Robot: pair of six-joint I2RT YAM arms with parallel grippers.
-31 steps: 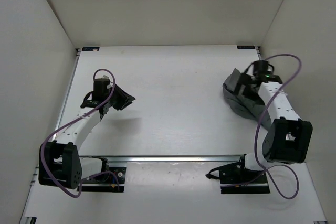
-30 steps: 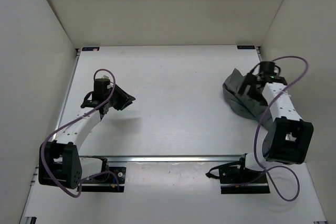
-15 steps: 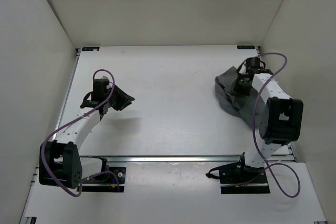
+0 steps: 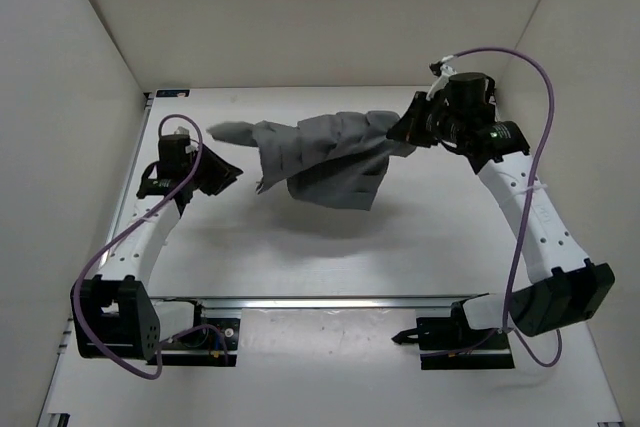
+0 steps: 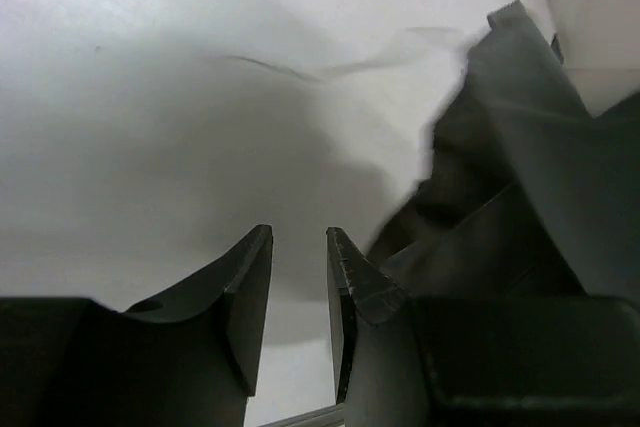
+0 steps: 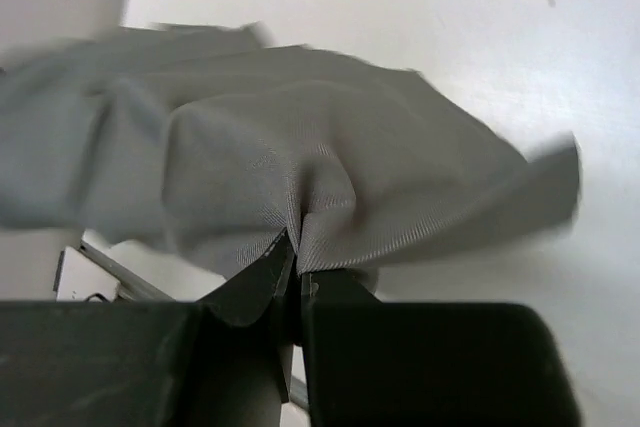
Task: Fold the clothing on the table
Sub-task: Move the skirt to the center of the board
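We saw white links with black joints. Purple cables ran along both arms. The left gripper had black fingers.

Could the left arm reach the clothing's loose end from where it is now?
Probably yes: the clothing, held up by the right gripper, hangs with its loose end close to the open left gripper, and nothing stands between them.
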